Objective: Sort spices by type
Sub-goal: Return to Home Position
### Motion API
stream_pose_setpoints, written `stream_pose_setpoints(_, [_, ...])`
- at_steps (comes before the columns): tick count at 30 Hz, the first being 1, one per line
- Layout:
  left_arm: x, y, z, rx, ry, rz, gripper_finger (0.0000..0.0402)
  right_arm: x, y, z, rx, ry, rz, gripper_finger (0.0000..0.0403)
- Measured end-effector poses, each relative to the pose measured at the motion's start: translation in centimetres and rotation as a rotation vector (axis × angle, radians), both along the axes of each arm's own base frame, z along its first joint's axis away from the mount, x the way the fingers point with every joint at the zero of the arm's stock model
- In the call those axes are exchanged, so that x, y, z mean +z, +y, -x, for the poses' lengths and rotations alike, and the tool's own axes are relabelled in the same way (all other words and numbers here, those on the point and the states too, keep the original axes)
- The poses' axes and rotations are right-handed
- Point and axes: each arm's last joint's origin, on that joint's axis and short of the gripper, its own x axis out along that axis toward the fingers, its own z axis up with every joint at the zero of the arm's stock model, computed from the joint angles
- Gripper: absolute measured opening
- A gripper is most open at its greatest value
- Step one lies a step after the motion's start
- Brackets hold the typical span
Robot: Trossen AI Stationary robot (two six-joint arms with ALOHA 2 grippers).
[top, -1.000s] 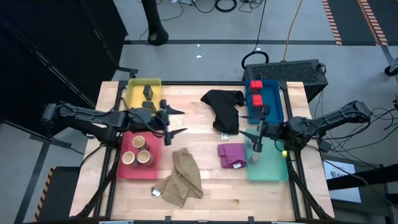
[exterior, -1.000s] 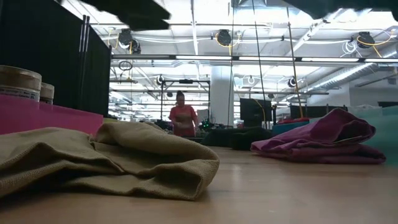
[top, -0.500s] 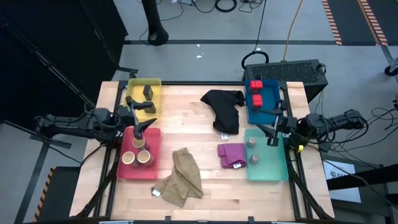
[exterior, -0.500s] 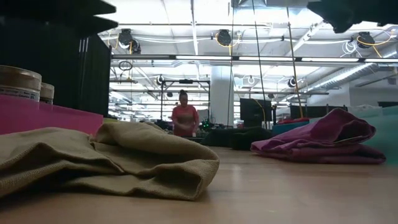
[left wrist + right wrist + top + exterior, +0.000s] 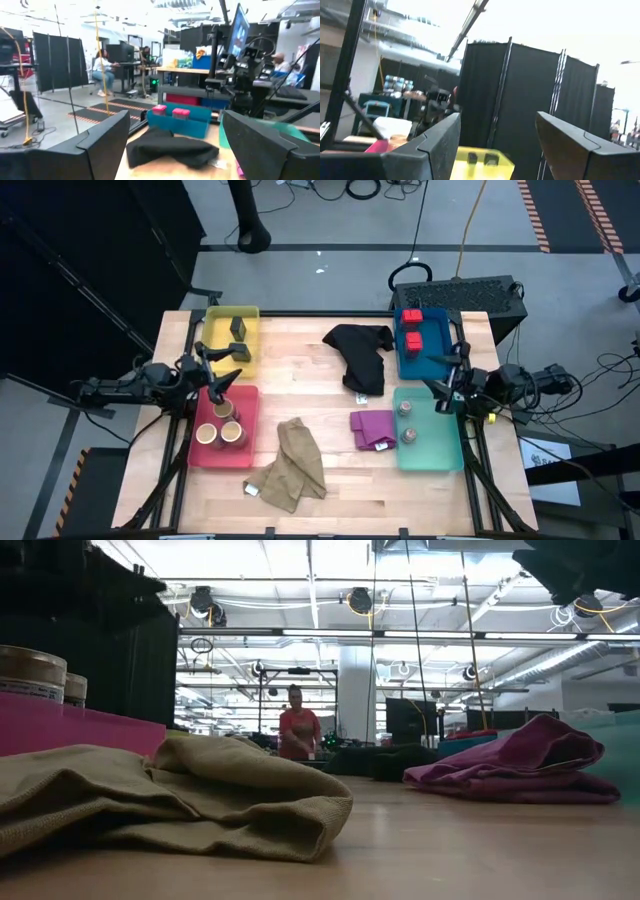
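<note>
Black partitions [image 5: 520, 75], bright ceiling lights [image 5: 400, 633]

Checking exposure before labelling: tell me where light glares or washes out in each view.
Right wrist view: the area above the black partition is washed out. Low view: the ceiling lights glare; the khaki cloth is shadowed under its fold. Left wrist view: the ceiling is overexposed. High view: even light, no glare.

Spices [image 5: 222, 411] stand grouped by kind (four clusters).
</note>
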Motion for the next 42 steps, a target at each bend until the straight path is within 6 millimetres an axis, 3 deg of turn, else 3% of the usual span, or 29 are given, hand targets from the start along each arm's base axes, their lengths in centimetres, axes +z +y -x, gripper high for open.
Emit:
stream_pose_setpoints(8, [-3.1, 0.4, -0.8, 0.029, 0.059, 0.037, 0.0324, -0.9, -0.1, 0.0, -0.026, -0.025, 0.020, 0.0242])
stream_pose_setpoints(14, [-3.3, 0.3, -0.9, -0.054, 0.057, 0.076, 0.0324, -2.8, -0.2, -0.6, -0.037, -0.005, -0.017, 0.0242])
stream_pose_setpoints(21, [-3.4, 0.5, -0.8, 0.057, 0.074, 0.054, 0.0324, -2.7, -0.3, -0.7, -0.032, -0.010, -0.044, 0.0242])
stream_pose_setpoints(42, [-3.4, 0.5, -0.8, 0.057, 0.078, 0.053, 0.0325, -2.8, -0.3, -0.7, -0.036, -0.004, -0.045, 0.0242])
